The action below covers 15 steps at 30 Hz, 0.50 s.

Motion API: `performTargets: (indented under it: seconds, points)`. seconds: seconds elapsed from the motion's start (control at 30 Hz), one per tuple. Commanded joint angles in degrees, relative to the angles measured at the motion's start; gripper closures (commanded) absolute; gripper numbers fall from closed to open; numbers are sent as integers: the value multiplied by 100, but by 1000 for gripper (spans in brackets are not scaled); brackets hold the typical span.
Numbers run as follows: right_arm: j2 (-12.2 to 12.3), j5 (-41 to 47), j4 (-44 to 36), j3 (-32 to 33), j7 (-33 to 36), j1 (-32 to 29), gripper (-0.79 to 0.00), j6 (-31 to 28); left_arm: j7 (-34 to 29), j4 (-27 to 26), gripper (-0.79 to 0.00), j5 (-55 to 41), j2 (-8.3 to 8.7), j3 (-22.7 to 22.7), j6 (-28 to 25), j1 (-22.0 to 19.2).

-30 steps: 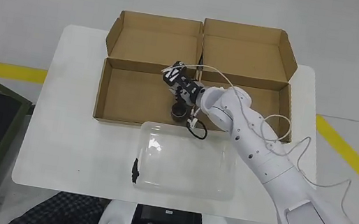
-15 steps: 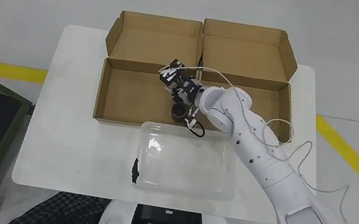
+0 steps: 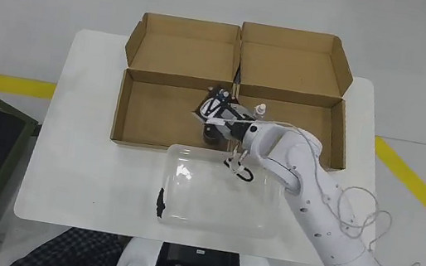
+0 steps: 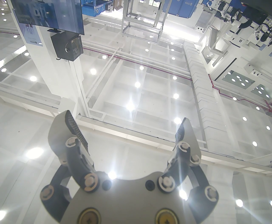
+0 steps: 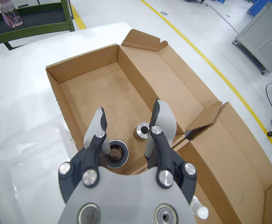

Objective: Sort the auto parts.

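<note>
The right gripper is hovering, fingers spread wide and holding nothing, over the 5 o'clock corner of an open brown cardboard box. On the box floor beneath, a dark ring-shaped metal bearing and a short silver steel cylinder are standing just beside each other. The left gripper is pointing at the ceiling, fingers wide apart.

Top view: bright, even light from above; soft shadow along inner walls of cardboard box. Left wrist view: ceiling lamps make star glare, streaks in lower frame. Right wrist view: glare on clear tray lower left, shine on metal part; lines bend at edges.
</note>
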Motion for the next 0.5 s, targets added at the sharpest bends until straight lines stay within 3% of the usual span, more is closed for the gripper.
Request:
performTargets:
  seconds: [0.0,0.3,0.47]
  points:
    - [64,-81,-316,207,-33,-256,-600,-68,0,0,-785,0,0,0,0,0]
    - [345,-368,-1489,1286,-530,-1506,-782,-452,0,0,-785,0,0,0,0,0]
    - [455,-358,-1572,1884,-1092,-2076,-785,-635,0,0,-785,0,0,0,0,0]
